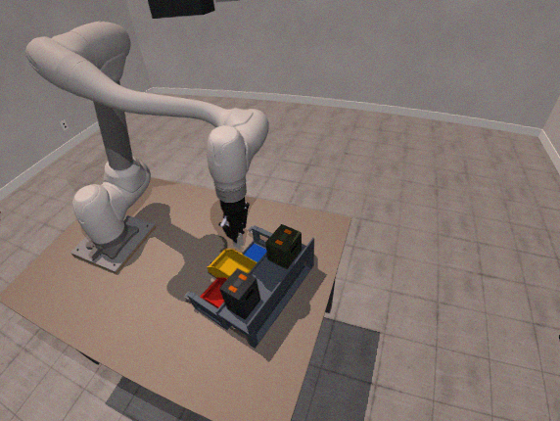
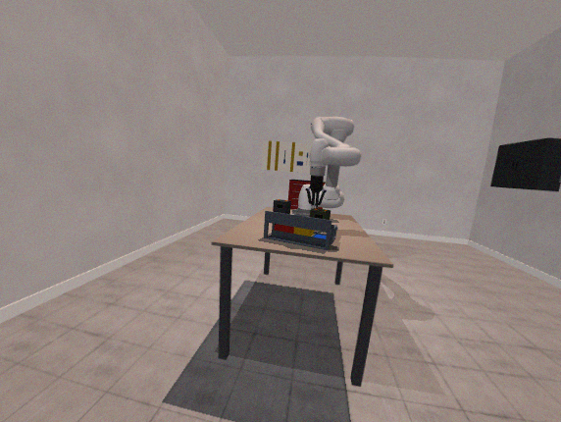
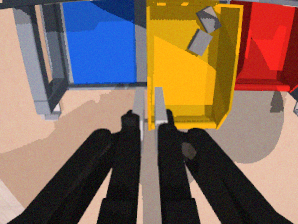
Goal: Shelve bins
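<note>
The yellow bin is partly in the middle of the grey shelf. Its front end sticks out past the front lip. Two grey parts lie in it. The red bin stands in the shelf beside it, its front near the lip; no parts show in it. The blue area is a bin too, with walls. My gripper is nearly closed and empty, above the yellow bin's blue-side front corner.
Two dark boxes with orange patches, one grey-black and one dark green, stand on the shelf's upper board. A shelf end post rises beside the blue bin. The arm's base plate is at the table's far side from the shelf.
</note>
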`<state>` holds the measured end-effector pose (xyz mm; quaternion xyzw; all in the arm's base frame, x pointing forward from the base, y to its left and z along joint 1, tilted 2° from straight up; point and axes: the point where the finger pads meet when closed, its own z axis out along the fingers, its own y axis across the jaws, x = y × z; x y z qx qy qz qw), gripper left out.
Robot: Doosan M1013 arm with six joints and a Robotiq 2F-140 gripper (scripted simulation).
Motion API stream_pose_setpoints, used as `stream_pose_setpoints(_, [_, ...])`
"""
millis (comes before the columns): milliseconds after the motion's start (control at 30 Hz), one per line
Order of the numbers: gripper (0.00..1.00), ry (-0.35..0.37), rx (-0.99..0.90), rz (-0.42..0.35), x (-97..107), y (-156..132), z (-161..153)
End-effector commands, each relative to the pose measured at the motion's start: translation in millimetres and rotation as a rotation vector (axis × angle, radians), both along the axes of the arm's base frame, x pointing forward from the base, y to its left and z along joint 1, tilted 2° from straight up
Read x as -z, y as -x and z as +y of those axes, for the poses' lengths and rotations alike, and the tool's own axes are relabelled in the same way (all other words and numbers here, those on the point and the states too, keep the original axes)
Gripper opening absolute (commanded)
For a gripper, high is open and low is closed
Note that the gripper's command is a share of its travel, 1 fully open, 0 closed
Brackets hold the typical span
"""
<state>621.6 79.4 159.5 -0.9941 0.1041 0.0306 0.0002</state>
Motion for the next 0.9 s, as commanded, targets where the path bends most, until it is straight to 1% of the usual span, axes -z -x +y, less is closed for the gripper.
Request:
stream_pose_setpoints(0, [0.15, 0.0, 0.0, 0.0, -3.1, 0.1, 0.0])
stream_pose_setpoints(267, [0.15, 0.0, 0.0, 0.0, -12.9, 0.4, 0.1])
stream_pose_setpoints(867, [0.15, 0.0, 0.0, 0.0, -21.7, 0.6, 0.2])
